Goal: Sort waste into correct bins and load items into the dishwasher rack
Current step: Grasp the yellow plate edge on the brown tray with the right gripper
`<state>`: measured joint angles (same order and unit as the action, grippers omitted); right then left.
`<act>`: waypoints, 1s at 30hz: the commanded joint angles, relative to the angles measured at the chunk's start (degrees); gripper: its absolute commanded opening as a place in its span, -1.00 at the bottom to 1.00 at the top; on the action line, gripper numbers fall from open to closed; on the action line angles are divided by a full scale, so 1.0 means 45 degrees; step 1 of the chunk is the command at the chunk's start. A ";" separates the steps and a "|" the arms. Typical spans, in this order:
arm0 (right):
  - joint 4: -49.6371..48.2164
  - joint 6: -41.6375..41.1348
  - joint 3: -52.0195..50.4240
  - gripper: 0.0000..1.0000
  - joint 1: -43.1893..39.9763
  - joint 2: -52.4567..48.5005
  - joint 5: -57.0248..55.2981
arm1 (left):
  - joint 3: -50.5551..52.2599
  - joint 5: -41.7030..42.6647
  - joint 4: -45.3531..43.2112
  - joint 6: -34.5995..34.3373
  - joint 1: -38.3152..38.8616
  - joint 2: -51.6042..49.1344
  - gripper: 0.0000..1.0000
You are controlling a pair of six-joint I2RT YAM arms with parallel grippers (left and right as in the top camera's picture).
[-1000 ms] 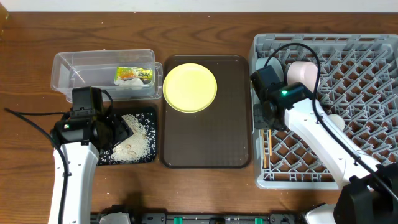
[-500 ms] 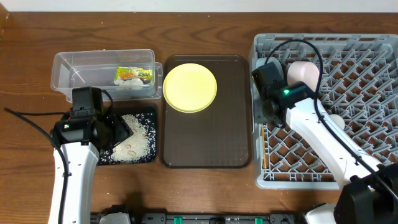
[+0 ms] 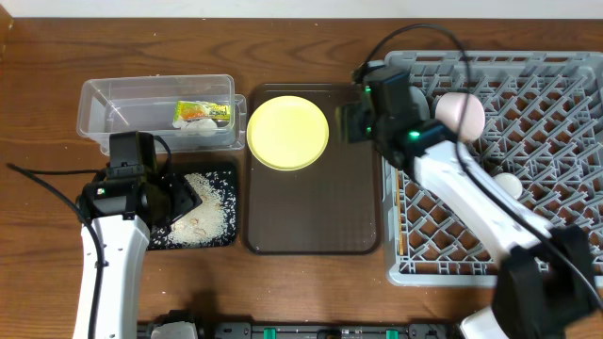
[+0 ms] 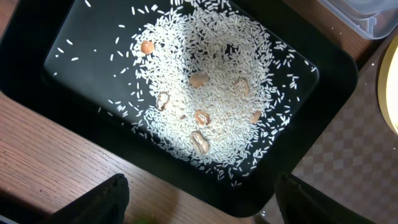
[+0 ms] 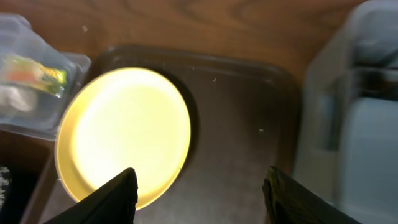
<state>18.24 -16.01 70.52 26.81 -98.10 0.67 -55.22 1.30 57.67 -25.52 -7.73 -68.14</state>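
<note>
The yellow plate (image 3: 287, 133) (image 5: 124, 134) lies at the far end of the brown serving tray (image 3: 320, 207). My right gripper (image 3: 353, 118) (image 5: 200, 177) hangs open above that tray, just right of the plate, holding nothing. The grey dishwasher rack (image 3: 565, 188) holds a pale bowl (image 3: 462, 113), a small cup (image 3: 507, 184) and the chopsticks (image 3: 406, 231) along its left side. The clear tub (image 3: 132, 108) contains the wrapper (image 3: 202, 113) and the tissue (image 3: 196, 130). Rice (image 3: 203, 212) (image 4: 205, 93) covers the black tray (image 3: 226, 174) (image 4: 81, 81). My left gripper (image 3: 184, 200) (image 4: 202, 183) is open over that tray's near edge.
The rack's left wall (image 5: 348, 124) stands close to the right of my right gripper. A few tan bits (image 4: 199, 140) lie among the rice. Bare wooden tabletop (image 3: 311, 292) runs along the front.
My right gripper has opened and swung from the rack's left side up and left to above the brown tray, beside the plate. The left arm has not moved.
</note>
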 commanded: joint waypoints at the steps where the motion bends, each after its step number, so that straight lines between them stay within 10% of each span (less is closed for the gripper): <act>1: -0.0272 0.0126 0.0063 0.29 0.0457 -0.1404 0.0204 | -0.0087 -0.0058 0.0029 -0.0068 -0.0063 0.0010 0.55; 12: -0.1715 -0.0301 0.0063 0.22 0.1462 -0.4056 0.0185 | -0.0092 -0.0058 0.0029 -0.0068 -0.0063 0.0010 0.55; 27: 0.0325 -0.1239 0.0068 -0.98 0.1282 -0.3400 -0.0957 | -0.0087 -0.0058 0.0034 -0.0068 -0.0063 0.0010 0.56; 30: 0.0656 -0.1093 0.0068 -0.98 0.1122 -0.2895 -0.0957 | -0.0087 -0.0058 0.0034 -0.0068 -0.0063 0.0010 0.56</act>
<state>20.03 -21.45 71.20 32.73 -113.89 -2.42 -55.22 1.30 57.67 -25.52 -7.73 -68.14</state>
